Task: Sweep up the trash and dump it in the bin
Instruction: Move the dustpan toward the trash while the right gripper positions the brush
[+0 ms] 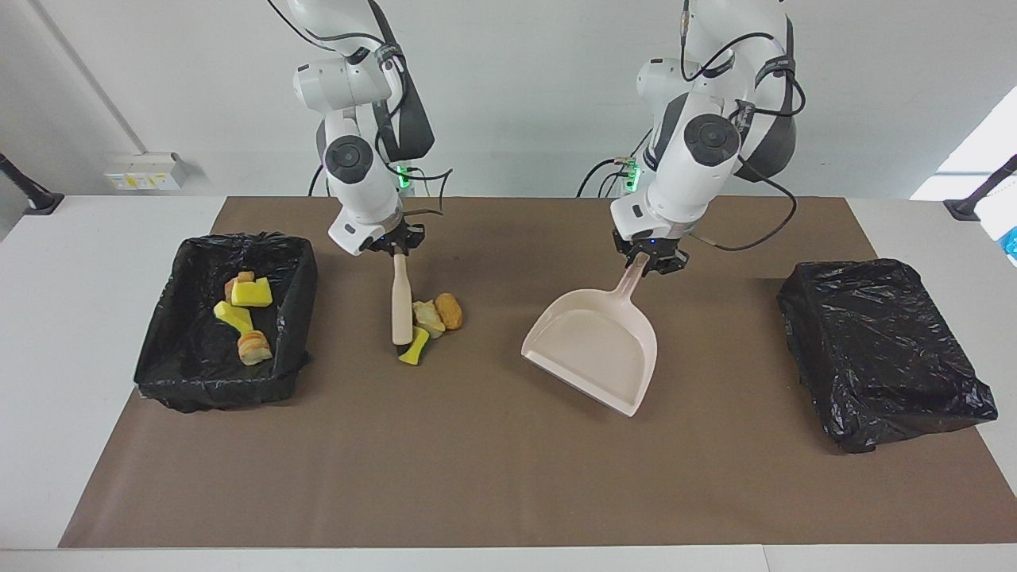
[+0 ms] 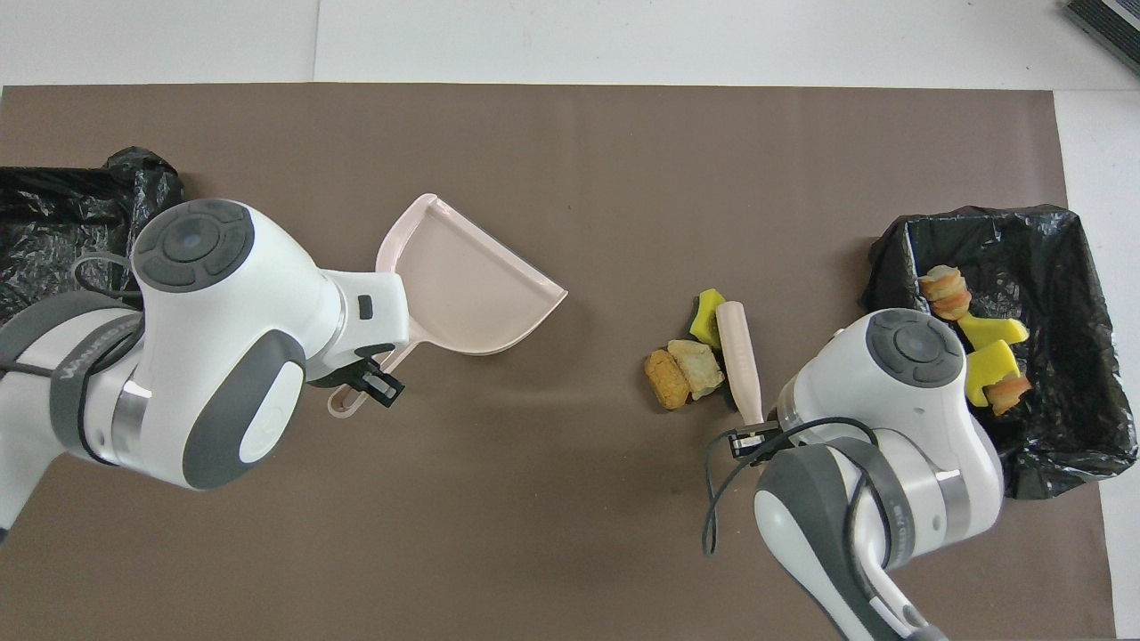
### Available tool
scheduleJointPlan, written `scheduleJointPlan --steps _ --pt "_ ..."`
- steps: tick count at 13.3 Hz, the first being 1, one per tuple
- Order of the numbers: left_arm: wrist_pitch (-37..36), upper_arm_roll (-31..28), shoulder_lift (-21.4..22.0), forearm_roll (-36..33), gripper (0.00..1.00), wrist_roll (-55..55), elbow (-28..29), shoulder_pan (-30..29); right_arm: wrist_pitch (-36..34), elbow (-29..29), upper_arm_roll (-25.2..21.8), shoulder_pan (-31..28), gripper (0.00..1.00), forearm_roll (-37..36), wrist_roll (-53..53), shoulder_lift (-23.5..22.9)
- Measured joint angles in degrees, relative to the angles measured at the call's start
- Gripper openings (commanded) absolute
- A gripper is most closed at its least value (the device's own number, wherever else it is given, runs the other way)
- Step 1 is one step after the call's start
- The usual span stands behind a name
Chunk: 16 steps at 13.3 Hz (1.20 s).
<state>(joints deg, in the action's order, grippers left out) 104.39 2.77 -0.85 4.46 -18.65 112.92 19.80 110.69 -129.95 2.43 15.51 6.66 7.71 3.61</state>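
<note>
Our right claw [image 1: 395, 248] is clamped on the top of the brush [image 1: 402, 303], whose long axis runs out sideways from the claw, nearly level over the counter [image 1: 493, 477]. The three loose bits of trash [image 1: 433, 322] lie touching the brush, on its side toward the dustpan [image 1: 594, 348]. Our left claw [image 1: 651, 260] grips that dustpan's handle, well apart from them. Four more pieces already lie in the bin [image 1: 171, 334].

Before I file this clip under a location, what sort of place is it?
Probably a robotics lab or test bench, not a home: two white arms are mounted at a white table covered by a brown paper mat, with black plastic-lined bins and a pale pink plastic dustpan set out as props.
</note>
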Motion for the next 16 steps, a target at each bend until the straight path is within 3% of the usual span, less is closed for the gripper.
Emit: scheduleJointPlan --steps 2,5,8,12,16 --pt "-1.38 -0.03 4.02 0.0 0.0 -3.89 5.8 -0.41 -3.98 2.64 0.08 1.42 0.0 0.17 -3.15 -0.25" --pt "-1.84 0.0 9.64 0.0 0.0 -8.18 14.36 -0.59 -9.97 6.85 -0.68 -1.4 0.0 0.18 -5.82 -0.3" --pt "-2.03 0.0 14.72 0.0 0.0 -11.12 21.0 -0.68 -9.47 5.26 -1.05 -5.5 0.0 0.18 -5.55 0.21" --pt "-1.07 -0.03 16.1 0.0 0.0 -11.89 21.93 -1.58 -0.28 -2.14 -0.61 -3.36 0.0 0.18 -2.41 1.14" --pt "1.85 -0.05 16.12 0.0 0.0 -12.43 21.93 -1.68 2.48 -3.18 -0.39 2.44 0.0 0.19 3.65 0.72"
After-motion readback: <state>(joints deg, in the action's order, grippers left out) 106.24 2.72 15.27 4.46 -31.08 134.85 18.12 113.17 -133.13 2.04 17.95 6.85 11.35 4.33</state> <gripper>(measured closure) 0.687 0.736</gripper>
